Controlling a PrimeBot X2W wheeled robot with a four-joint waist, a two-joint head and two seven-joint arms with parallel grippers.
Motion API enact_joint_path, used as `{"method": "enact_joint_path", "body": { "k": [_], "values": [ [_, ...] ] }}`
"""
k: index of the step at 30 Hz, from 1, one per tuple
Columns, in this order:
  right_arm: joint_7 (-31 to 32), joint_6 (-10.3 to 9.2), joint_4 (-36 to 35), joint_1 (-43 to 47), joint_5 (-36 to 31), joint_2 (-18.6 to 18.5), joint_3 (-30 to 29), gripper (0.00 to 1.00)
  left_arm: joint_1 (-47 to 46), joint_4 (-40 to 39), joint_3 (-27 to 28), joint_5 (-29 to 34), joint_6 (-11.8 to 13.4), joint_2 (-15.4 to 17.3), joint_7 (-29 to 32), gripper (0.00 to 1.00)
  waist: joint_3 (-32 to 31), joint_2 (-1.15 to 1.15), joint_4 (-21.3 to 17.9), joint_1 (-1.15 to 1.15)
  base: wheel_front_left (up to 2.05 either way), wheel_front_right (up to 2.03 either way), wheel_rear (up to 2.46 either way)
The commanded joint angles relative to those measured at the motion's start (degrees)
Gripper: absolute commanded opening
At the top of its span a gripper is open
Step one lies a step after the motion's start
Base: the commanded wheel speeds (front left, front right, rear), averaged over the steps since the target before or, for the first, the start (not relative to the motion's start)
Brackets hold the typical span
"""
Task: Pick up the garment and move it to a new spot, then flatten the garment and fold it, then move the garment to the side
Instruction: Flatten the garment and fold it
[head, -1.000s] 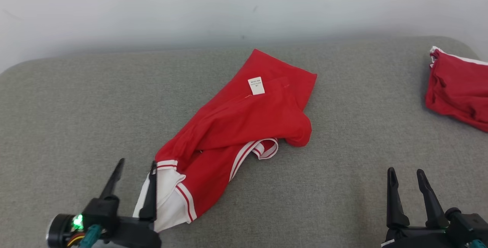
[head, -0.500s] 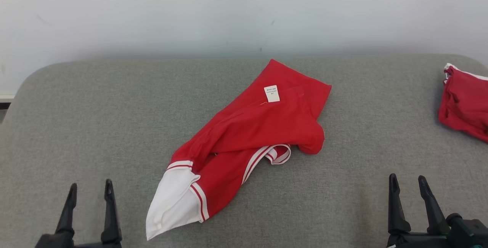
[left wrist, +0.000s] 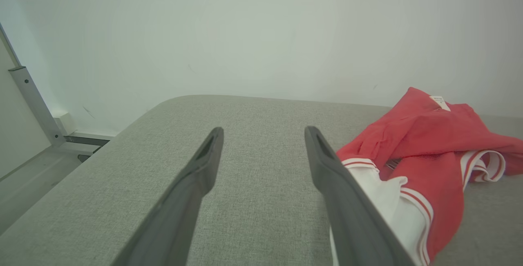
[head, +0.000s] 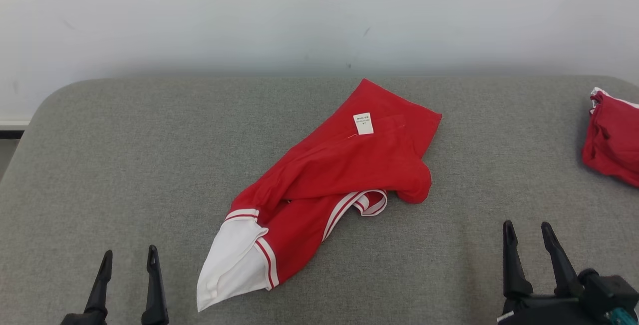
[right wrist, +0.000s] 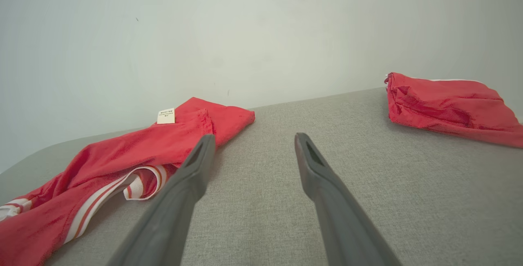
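Note:
The garment point(head: 339, 175) is red with white striped trim and a white end; it lies crumpled and slanted mid-surface, a white label point(head: 363, 123) near its far corner. My left gripper point(head: 130, 252) stands open at the lower left, apart from the white end and empty. In the left wrist view the left gripper point(left wrist: 263, 131) frames bare cushion, with the garment point(left wrist: 425, 147) to its right. My right gripper point(head: 526, 226) is open and empty at the lower right. The right wrist view shows the right gripper point(right wrist: 254, 137) and, to its left, the garment point(right wrist: 122, 155).
The grey padded surface point(head: 150, 155) runs back to a pale wall and rounds off at its left corner. A second red garment point(head: 614, 145) lies bunched at the far right edge, also red garment point(right wrist: 445, 102). A metal frame point(left wrist: 32, 106) stands beyond the left edge.
My left gripper has drawn back from the garment's white end to the lower left, leaving it on the surface. The head camera has shifted; the garment itself looks unmoved.

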Motion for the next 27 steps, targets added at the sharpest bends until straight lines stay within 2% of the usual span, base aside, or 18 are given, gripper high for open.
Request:
{"method": "enact_joint_path", "body": {
  "k": [1, 10, 18, 27],
  "values": [
    [0.4, -0.12, 0.1, -2.0, -0.1, -0.7, 0.6, 1.0, -0.9, 0.1, 0.3, 0.6, -0.3, -0.4, -0.2, 1.0, 0.5, 0.0, 0.4, 0.0, 0.0, 0.0, 0.0],
    [5.3, -0.12, 5.1, -13.2, -0.5, -4.1, 2.3, 1.0, -3.4, 1.1, 0.6, 2.4, -1.9, -2.5, -0.2, 1.0, 2.7, 0.0, 3.4, 0.0, 0.0, 0.0, 0.0],
    [8.6, -0.12, 12.0, -25.5, -0.9, -7.9, 4.9, 1.0, -5.9, 2.2, 0.4, 3.0, -3.4, -4.6, -0.2, 1.0, 6.4, 0.0, 7.8, 0.0, 0.0, 0.0, 0.0],
    [10.8, -0.12, 25.9, -37.1, 0.0, -11.9, 9.0, 1.0, -9.3, 3.3, -0.4, 2.8, -4.8, -6.1, -0.2, 1.0, 11.0, 0.0, 12.1, 0.0, 0.0, 0.0, 0.0]
  ]
}}
